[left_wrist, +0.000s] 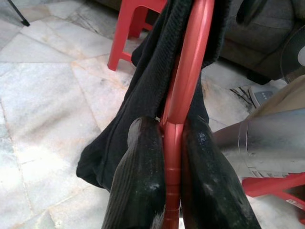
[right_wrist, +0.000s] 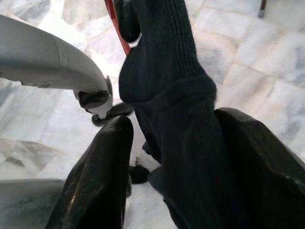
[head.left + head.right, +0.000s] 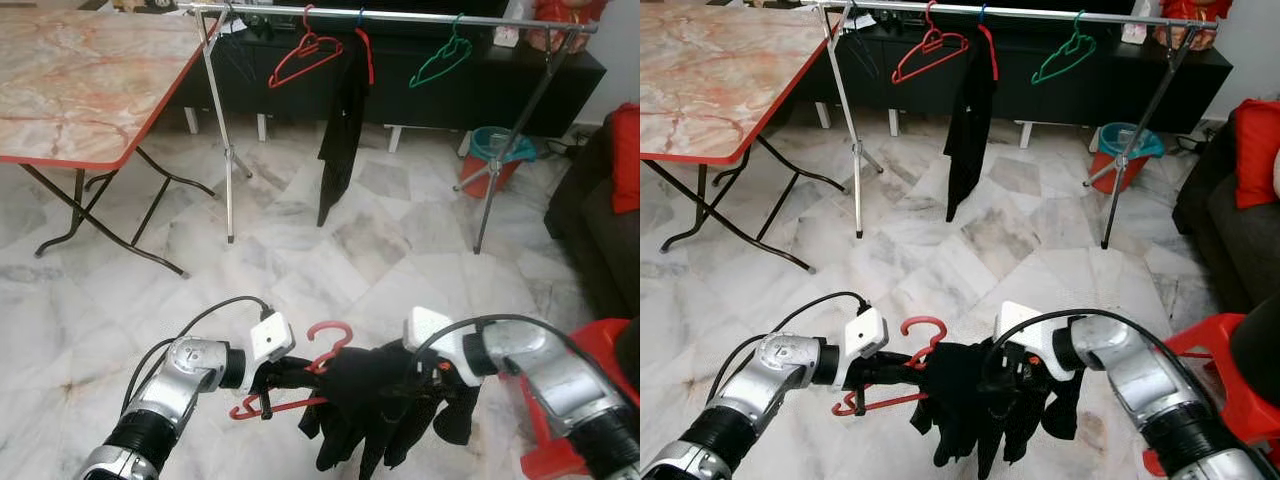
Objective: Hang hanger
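Note:
A red hanger (image 3: 330, 336) with a black garment (image 3: 365, 405) draped over it hangs low in front of me, between my two arms. My left gripper (image 1: 172, 138) is shut on the hanger's red bar, at the garment's left side (image 3: 278, 383). My right gripper (image 2: 174, 129) reaches into the garment from the right, with its fingers spread wide. The cloth hangs between them, and a sliver of floor shows beside one finger. A metal clothes rail (image 3: 400, 15) stands ahead across the floor. It holds a red hanger (image 3: 305, 55), a green hanger (image 3: 442, 62) and a hanging black garment (image 3: 340, 130).
A folding table (image 3: 80, 80) with a marble-pattern top stands at the left. By the rail's right leg sits a bucket (image 3: 497, 155). A dark sofa (image 3: 590, 220) and a red plastic stool (image 3: 610, 345) are at the right. Marble floor lies between me and the rail.

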### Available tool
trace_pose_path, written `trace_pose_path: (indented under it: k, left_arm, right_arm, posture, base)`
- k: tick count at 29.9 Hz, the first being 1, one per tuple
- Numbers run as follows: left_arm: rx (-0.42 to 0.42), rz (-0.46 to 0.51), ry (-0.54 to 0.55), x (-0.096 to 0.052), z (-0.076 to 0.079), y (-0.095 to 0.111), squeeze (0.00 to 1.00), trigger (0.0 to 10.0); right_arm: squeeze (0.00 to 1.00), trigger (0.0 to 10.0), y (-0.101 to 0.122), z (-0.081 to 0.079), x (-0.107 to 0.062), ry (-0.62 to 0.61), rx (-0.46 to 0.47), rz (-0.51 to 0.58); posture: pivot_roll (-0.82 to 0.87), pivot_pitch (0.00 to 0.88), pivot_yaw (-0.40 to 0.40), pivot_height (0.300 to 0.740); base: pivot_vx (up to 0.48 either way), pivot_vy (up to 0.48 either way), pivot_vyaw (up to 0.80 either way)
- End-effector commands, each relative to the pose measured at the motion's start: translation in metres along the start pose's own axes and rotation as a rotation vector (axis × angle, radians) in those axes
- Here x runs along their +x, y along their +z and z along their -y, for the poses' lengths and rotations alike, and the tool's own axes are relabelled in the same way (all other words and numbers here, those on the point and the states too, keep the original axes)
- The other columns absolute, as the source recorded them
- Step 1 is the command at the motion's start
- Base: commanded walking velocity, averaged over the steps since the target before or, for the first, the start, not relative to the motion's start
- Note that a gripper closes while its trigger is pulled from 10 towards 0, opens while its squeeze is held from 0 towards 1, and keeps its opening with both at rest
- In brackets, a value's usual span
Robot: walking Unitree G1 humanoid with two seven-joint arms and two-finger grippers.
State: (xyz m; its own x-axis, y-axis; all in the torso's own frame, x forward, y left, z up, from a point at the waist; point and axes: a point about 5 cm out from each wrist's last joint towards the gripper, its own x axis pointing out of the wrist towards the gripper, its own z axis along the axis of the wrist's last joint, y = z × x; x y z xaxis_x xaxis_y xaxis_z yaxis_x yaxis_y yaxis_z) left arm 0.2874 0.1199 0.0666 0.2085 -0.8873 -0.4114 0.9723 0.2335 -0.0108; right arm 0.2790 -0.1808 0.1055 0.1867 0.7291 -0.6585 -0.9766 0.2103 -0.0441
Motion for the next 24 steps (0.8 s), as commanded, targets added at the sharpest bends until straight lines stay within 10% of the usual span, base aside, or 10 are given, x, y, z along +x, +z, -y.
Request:
trace_pose_path:
  k: [1, 20, 21, 22, 24]
  left_arm:
    - [-0.021, 0.027, 0.111, -0.011, -0.012, 0.002, 0.0, 0.0]
    - [-0.029, 0.021, 0.117, -0.011, -0.012, -0.003, 0.0, 0.0]
    - [-0.03, 0.022, 0.115, -0.01, -0.011, -0.003, 0.0, 0.0]
    - [-0.029, 0.024, 0.115, -0.009, -0.011, -0.003, 0.0, 0.0]
    - [-0.03, 0.028, 0.116, -0.009, -0.012, -0.002, 0.0, 0.0]
  right_arm:
    - [1.0, 10.0, -0.005, -0.004, -0.007, 0.023, 0.015, -0.007]
    - [1.0, 10.0, -0.011, -0.004, -0.02, -0.116, 0.044, 0.024]
    - [0.7, 10.0, -0.012, -0.003, -0.02, -0.13, 0.039, 0.014]
    - [0.0, 10.0, -0.012, -0.002, -0.021, -0.149, 0.037, 0.012]
    - [0.0, 10.0, -0.014, 0.007, -0.026, -0.248, 0.036, 0.008]
  posture:
    - [-0.01, 0.113, -0.076, 0.74]
    - [-0.02, 0.11, -0.076, 0.74]
    - [-0.02, 0.107, -0.077, 0.74]
    - [-0.02, 0.106, -0.078, 0.74]
    - [-0.02, 0.105, -0.078, 0.74]
  base:
    - [0.0, 0.0, 0.0]
    - [0.0, 0.0, 0.0]
    - [0.0, 0.0, 0.0]
    - [0.0, 0.0, 0.0]
    - [0.0, 0.0, 0.0]
